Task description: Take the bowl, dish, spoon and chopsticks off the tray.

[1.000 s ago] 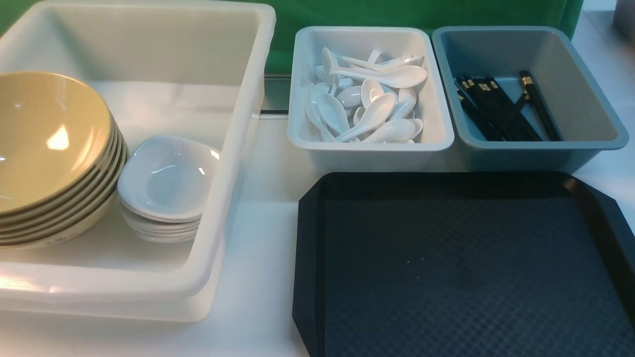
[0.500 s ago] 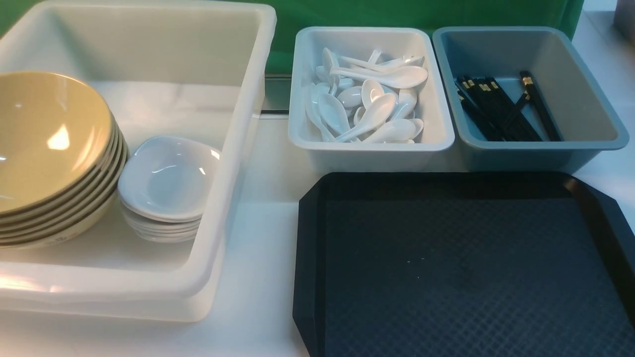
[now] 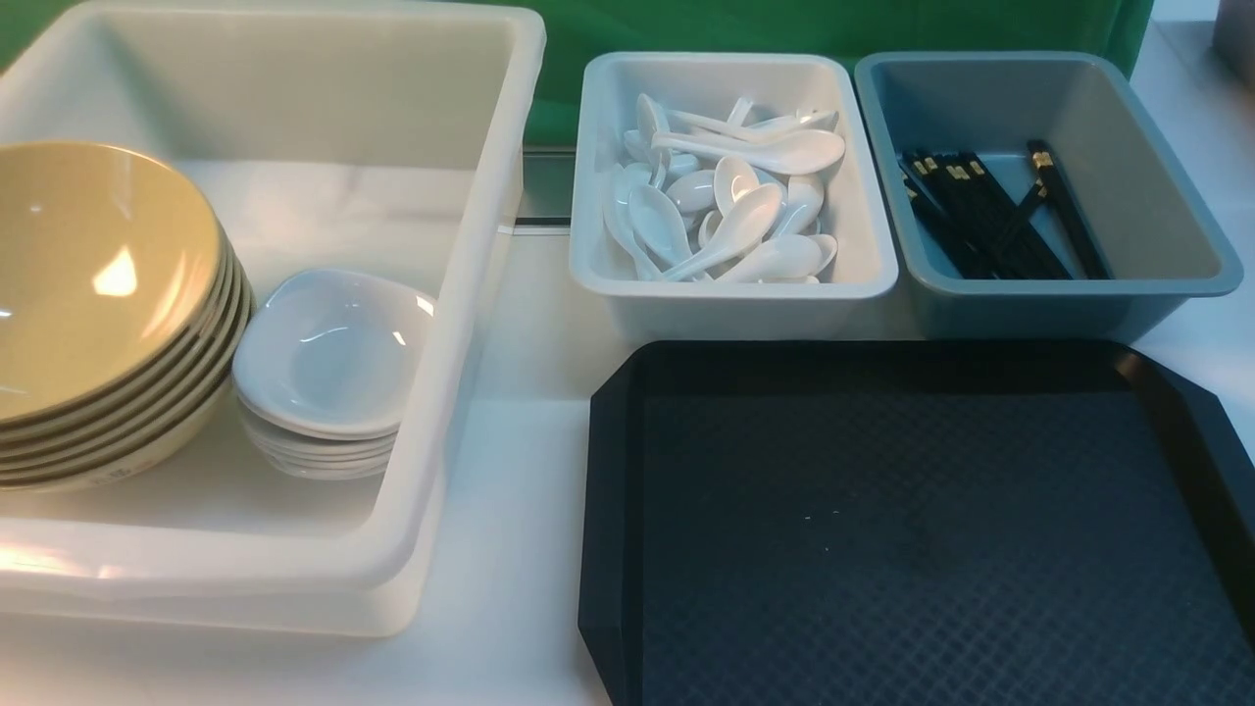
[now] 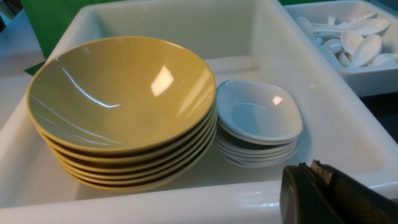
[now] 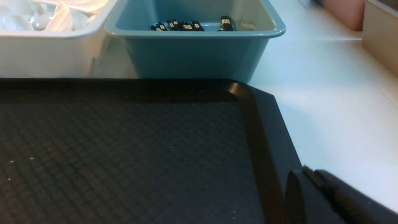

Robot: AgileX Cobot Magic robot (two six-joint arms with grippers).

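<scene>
While the tray (image 3: 922, 549) sits bare, the bowl (image 3: 93, 265) tops the tan stack and the dish (image 3: 328, 353) tops the white stack in the big white tub (image 3: 294, 59). Spoons (image 3: 730, 196) fill the white bin (image 3: 730, 294), chopsticks (image 3: 990, 211) the grey-blue bin (image 3: 1039, 294). Left gripper (image 4: 314, 174) and right gripper (image 5: 311, 180) both look pinched closed on nothing.

The stack of tan bowls (image 3: 98, 294) runs off the front view's left edge, and only rim edges show of the bowls under the top one. The tray (image 3: 613, 510) is cut by the bottom and right edges there. Of the left gripper (image 4: 314, 169) only the dark finger ends enter its wrist view; of the right gripper (image 5: 306, 175) likewise, the pads looking pressed together. The chopsticks (image 5: 186, 26) show only their banded ends above the grey-blue bin (image 5: 192, 53) wall.
</scene>
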